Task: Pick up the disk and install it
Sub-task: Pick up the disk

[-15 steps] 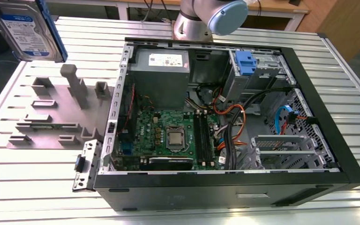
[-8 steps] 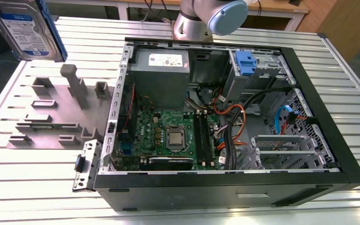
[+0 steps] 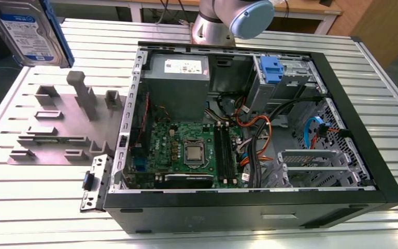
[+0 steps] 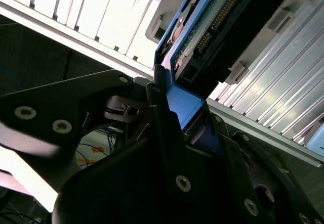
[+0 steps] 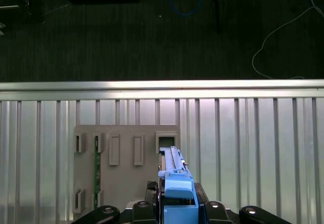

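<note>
The disk (image 3: 26, 31), silver with a white-and-blue label and a blue carrier frame, hangs in the air at the exterior view's upper left, above the grey fixture plate (image 3: 60, 124). In the second wrist view my gripper (image 4: 174, 107) holds the blue frame at one end of the disk (image 4: 217, 27), whose connector side shows. The first wrist view has the disk (image 5: 174, 176) edge-on between the black fingers (image 5: 144, 206), over the fixture plate (image 5: 126, 158).
An open computer case (image 3: 385, 171) lies on the slatted aluminium table (image 3: 19, 207), with a grey power supply (image 3: 178, 78), a motherboard (image 3: 185, 150), loose cables and a small blue bracket (image 3: 271, 70) at the drive bay. The arm's base (image 3: 233, 21) stands behind the case.
</note>
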You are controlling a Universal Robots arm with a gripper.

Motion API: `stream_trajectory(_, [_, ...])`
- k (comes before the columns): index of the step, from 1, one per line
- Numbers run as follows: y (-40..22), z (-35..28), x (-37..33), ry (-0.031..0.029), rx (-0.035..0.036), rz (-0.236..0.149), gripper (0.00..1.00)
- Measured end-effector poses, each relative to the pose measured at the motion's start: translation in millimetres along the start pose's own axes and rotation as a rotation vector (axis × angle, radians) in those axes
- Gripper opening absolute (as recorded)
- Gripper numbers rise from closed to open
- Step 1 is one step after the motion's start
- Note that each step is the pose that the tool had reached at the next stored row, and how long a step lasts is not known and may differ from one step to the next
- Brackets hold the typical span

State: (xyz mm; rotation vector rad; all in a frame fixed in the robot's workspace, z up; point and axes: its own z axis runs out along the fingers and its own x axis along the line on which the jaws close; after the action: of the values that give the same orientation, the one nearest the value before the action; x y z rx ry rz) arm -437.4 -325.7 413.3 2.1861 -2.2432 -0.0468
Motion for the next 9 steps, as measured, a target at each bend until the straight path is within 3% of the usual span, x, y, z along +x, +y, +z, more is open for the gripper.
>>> stream_trajectory(9, [0.1,-2.1,0.0,0.0,0.0,0.0,0.36])
